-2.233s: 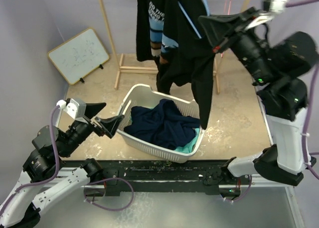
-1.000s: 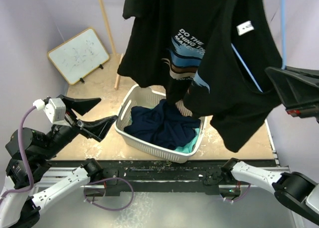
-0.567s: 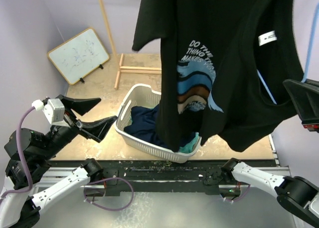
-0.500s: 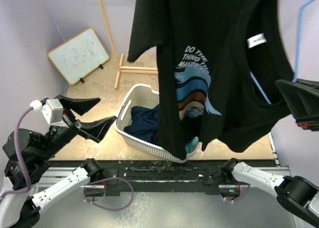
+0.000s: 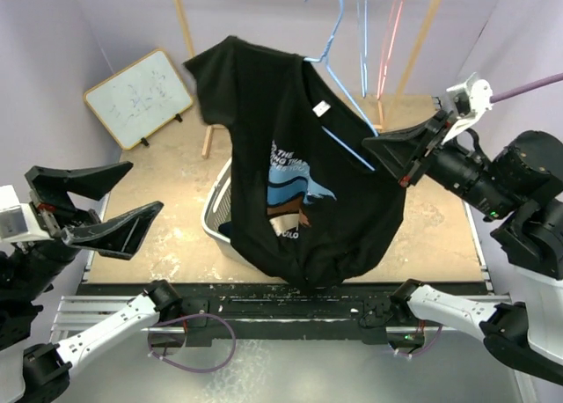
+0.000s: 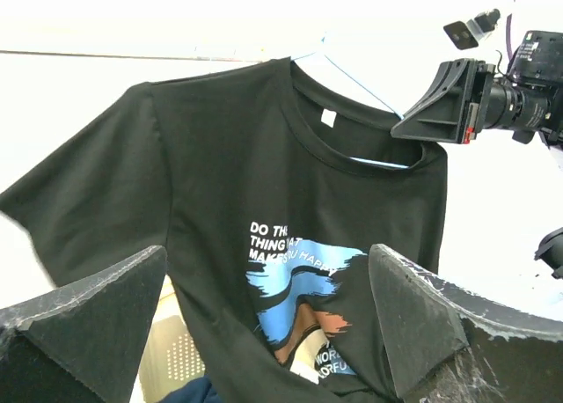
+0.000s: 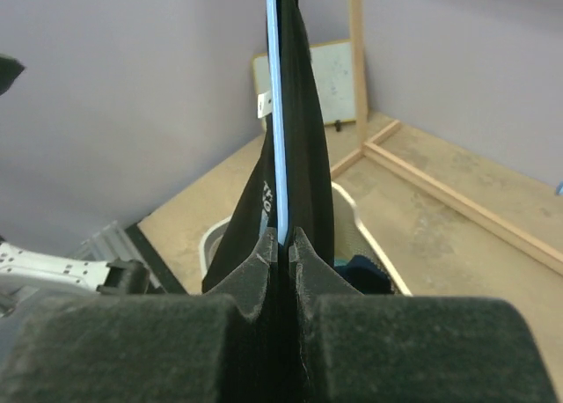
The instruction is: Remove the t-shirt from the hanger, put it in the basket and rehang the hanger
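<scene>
A black t-shirt [image 5: 299, 192] with a blue and brown print hangs on a light blue hanger [image 5: 335, 29] above the basket. My right gripper [image 5: 387, 152] is shut on the hanger's right shoulder, with shirt fabric pinched in too. In the right wrist view the blue wire [image 7: 278, 113] and black cloth run straight into the shut gripper [image 7: 283, 240]. My left gripper [image 5: 110, 201] is open and empty at the left, raised and apart from the shirt. In the left wrist view the shirt [image 6: 290, 201] hangs beyond the open gripper [image 6: 266, 253].
A white laundry basket [image 5: 214, 214] with dark blue clothes stands under the shirt, mostly hidden. It also shows in the right wrist view [image 7: 352, 211]. A wooden rack [image 5: 186, 33] holds a blue and a pink hanger [image 5: 390, 33] at the back. A whiteboard [image 5: 141, 95] leans back left.
My right gripper has swung the hanger and shirt down and away from the camera, so the shirt now hangs spread over the basket. My left arm has risen, still open.
</scene>
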You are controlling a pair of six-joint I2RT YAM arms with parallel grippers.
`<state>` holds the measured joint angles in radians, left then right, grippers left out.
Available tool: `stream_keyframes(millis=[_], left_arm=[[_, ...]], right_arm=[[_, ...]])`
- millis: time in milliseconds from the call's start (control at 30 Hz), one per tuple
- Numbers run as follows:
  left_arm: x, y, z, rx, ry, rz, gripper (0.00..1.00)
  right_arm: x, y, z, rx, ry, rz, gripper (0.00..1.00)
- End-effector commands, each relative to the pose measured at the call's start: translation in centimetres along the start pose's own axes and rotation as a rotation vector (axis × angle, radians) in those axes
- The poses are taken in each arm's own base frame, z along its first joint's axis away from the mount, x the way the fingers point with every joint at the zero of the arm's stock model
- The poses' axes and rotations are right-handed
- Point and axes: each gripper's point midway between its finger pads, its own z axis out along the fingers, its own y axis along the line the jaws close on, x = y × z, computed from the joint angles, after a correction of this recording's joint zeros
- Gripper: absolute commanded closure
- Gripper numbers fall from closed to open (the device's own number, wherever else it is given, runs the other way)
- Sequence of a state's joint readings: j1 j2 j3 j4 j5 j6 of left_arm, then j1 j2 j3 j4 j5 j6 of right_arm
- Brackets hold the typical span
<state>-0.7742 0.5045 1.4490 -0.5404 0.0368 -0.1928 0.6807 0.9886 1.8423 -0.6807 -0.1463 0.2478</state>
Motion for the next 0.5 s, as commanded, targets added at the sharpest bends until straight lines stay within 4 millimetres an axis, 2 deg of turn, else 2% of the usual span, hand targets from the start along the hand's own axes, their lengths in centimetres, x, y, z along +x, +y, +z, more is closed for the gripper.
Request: stream_keyframes(millis=[0,100,167,267,333,400,467], left_arm=[[-1.1,-0.1,1.4,0.008,-0.012,0.040,0.01],[-1.1,-0.4,2.7,0.033,-0.007,0.057,0.01],[-0.5,-0.4,4.0,0.044,0.018,0.084,0.01],[0.9,-0.5,6.2,0.074,0.078,0.130,0.01],[1.2,-0.6,7.4,0.097,0.095,0.162,0.01],[0.9,-0.9,8.3,0.119,0.092,0.188,0.01],[0.0,-1.2,8.9,0.136,0.064,0.207,0.01]], right_arm=[[-8.7,0.3,-4.3,0.056,-0.291,-0.073,1.00],[-9.5,1.1,-4.4,0.023,-0.282,-0.085,1.00],[-8.3,2.0,-3.5,-0.038,-0.217,-0.093,1.00],[-4.2,2.8,-1.6,-0.128,-0.054,-0.095,1.00],[-0.9,2.3,-0.7,-0.128,0.050,-0.087,1.00],[2.3,1.5,-0.1,-0.118,0.135,-0.076,1.00],[4.4,0.3,-0.2,-0.061,0.157,-0.059,1.00]])
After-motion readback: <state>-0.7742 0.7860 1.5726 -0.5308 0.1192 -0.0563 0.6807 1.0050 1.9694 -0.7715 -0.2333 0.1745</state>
